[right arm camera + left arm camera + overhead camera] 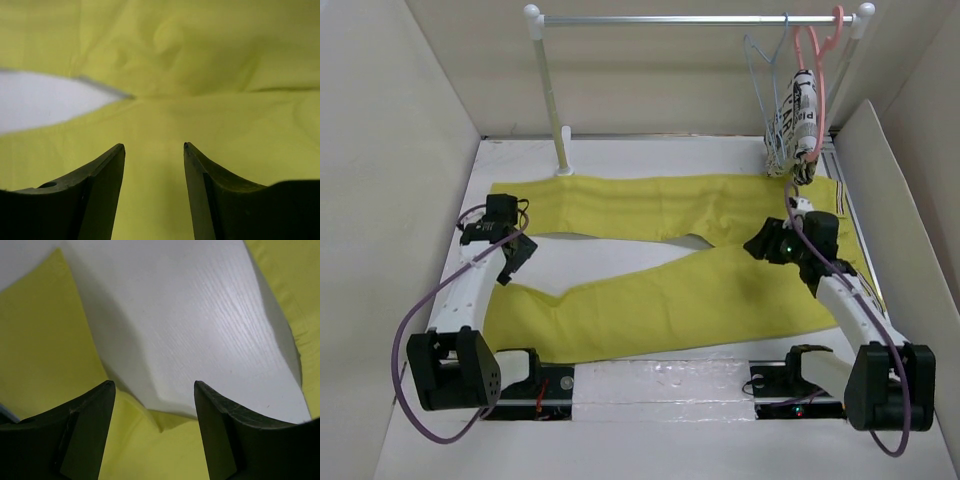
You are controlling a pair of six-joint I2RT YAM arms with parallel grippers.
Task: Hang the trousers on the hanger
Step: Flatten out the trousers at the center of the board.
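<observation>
From above, the trousers [650,290] lie flat on the desk [610,250] under your left fingers [518,252] and right fingers [757,245], with the hanger [754,80] on the rail [670,19] well beyond them, so you're at the pick-up step. In the left wrist view, the left fingers are spread and empty over a leg's edge. In the right wrist view, the right fingers are released above the crotch, so next I'd lower and pinch cloth.

The left arm [470,290] and right arm [848,305] have white tube links set between boxy black joint housings [450,368]. A thin purple cable [396,352] loops along each. A green light [788,243] glows on the right wrist. The left gripper [154,390] and right gripper [154,147] have matte black fingers [95,185] that taper to blunt tips.
</observation>
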